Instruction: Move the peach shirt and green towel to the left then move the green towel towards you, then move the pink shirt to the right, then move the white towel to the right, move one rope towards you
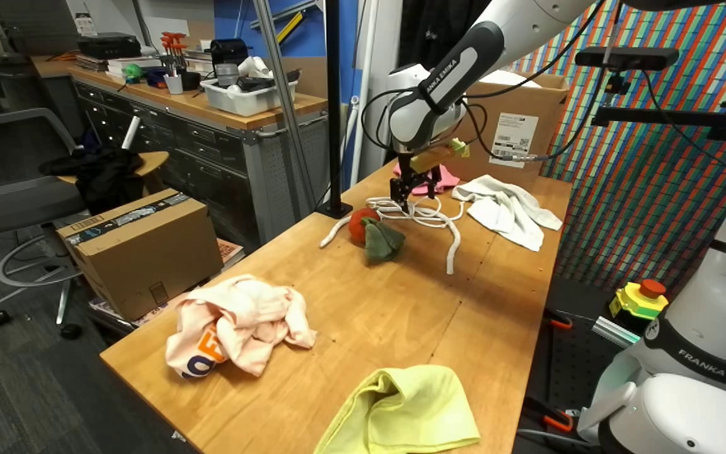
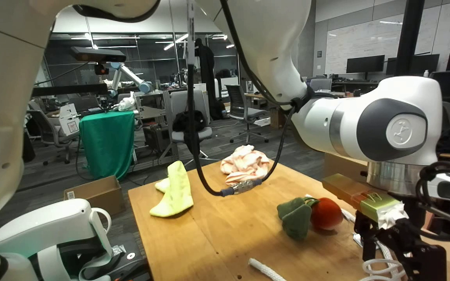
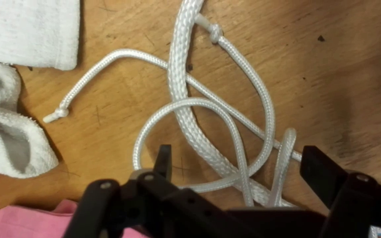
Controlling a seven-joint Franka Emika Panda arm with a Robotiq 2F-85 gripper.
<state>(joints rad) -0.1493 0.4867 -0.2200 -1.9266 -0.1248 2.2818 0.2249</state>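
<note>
Wooden surface (image 1: 363, 321): tool (image 3: 236, 162) spread wide over thick white rope (image 3: 179, 66)

Jaws stand well apart, holding nothing. Wrist view shows the thick white rope curving down between them, thin white cord (image 3: 124, 53) looped across it, a bend of the cord near one jaw tip; contact at that tip, cannot tell. Toward the surface's far end in an exterior view: rope and cord under the tool, white towel (image 1: 508, 211) crumpled just beside them, pink shirt (image 1: 446, 179) behind the tool, partly hidden. Dark green object (image 1: 383, 243) just beside a red ball-like object (image 1: 358, 226), both near the rope. Peach shirt (image 1: 242, 318) lies bunched toward the near end, well apart from the tool. Yellow-green towel (image 1: 413, 403) also at the near end, folded on itself, cut off at that view's lower edge.
</note>
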